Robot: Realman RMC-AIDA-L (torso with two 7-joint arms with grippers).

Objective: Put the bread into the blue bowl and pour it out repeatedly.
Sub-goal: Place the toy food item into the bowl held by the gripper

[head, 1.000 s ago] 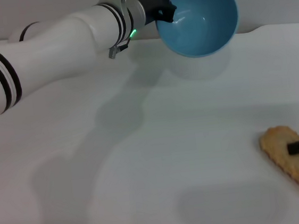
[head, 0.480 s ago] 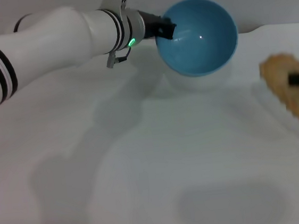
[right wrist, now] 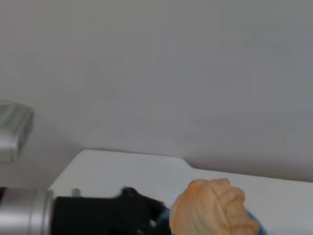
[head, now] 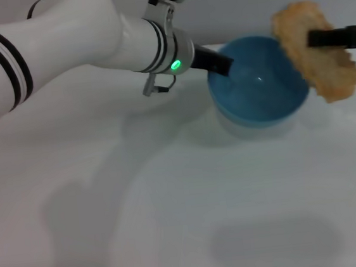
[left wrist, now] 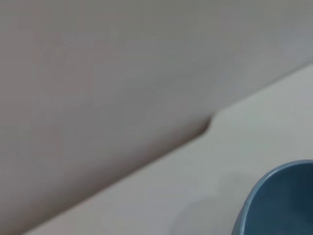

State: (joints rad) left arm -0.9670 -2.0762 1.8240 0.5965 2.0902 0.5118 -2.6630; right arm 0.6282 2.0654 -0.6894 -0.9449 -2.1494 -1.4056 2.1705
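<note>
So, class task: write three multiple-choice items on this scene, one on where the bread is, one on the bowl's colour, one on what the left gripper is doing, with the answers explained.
1. Where is the bread?
A. Flat on the table
B. Held in the air over the bowl's right rim
C. Lying inside the bowl

2. What colour is the bowl?
A. Blue
B. Red
C. Yellow

3. What is the left gripper doing?
A. Hanging free with nothing in it
B. Holding the bread
C. Gripping the bowl's rim

Answers:
1 B: the bread hangs clear of the white table, pinched by the right gripper coming in from the right.
2 A: the blue bowl is light blue inside and out.
3 C: the left gripper has its dark fingers closed on the bowl's left rim.
</note>
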